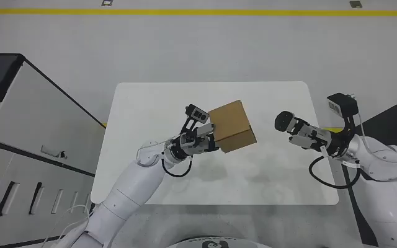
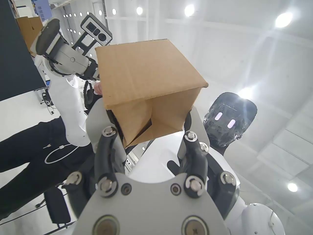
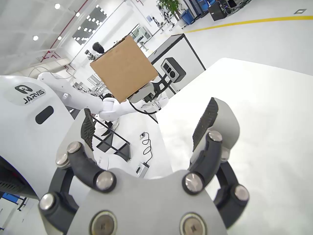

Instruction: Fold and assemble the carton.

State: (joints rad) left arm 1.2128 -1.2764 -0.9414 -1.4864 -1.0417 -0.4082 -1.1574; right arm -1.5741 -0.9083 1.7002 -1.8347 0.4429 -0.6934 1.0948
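While the left tool [image 1: 209, 140] clamps the carton [image 1: 231, 126] aloft over the bench [image 1: 267, 180], the right tool [image 3: 146, 121] gapes wide, well apart from the carton.

A white table [image 1: 155, 111] stands on pale grey floor [image 1: 186, 49] crossed by a yellow line [image 1: 217, 12].
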